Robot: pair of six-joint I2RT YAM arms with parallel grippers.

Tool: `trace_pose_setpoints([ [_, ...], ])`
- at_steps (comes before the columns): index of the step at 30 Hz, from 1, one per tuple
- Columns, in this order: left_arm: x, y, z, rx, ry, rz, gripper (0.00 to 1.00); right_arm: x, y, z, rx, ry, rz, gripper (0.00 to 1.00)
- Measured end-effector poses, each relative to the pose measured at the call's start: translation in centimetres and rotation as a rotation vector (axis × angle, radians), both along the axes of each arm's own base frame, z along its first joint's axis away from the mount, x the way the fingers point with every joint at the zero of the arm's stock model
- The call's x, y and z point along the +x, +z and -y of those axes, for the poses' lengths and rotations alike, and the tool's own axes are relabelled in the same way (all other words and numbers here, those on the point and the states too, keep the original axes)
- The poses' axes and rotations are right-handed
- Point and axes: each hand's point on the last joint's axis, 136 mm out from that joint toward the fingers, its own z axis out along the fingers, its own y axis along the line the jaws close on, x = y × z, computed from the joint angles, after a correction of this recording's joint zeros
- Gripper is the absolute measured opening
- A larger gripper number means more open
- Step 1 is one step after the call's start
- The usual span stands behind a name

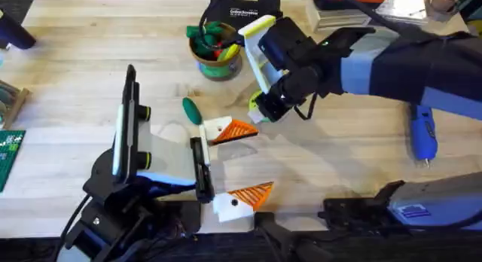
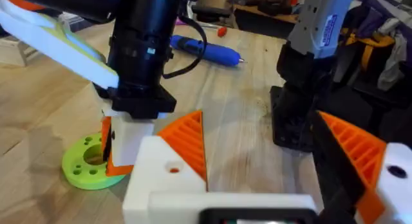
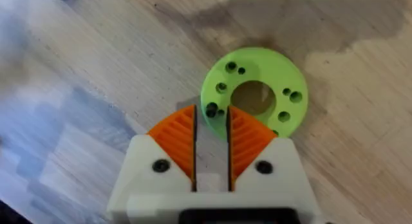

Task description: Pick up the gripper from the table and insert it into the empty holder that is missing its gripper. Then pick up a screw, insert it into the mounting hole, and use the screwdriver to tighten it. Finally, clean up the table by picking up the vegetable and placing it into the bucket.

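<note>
Sitting in its white holder, the orange wedge looks placed, but its mounting hole seems empty, so I judge the screw step is in hand. The left gripper is spread wide, gripping nothing. At one o'clock, the right gripper stands over a green disc, pads almost together; I cannot tell whether they pinch a screw. Next, a screw must reach that hole, then the screwdriver, well apart at three o'clock
</note>
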Motion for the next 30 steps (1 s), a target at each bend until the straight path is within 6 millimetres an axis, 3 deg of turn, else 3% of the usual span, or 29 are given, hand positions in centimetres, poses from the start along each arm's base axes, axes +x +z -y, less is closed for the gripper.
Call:
trace_pose_setpoints([
  [16,0.00,0.00,0.00,0.000,0.000,0.000,0.985,0.49,-0.14,-0.30,0.008,-0.005,0.014,0.196],
  [21,0.00,0.00,0.00,0.000,0.000,0.000,0.985,0.64,-0.37,-0.28,0.002,-0.007,0.016,0.022],
  [30,0.00,0.00,0.00,0.000,0.000,0.000,0.985,0.74,-0.36,-0.35,0.003,-0.007,0.017,0.008],
])
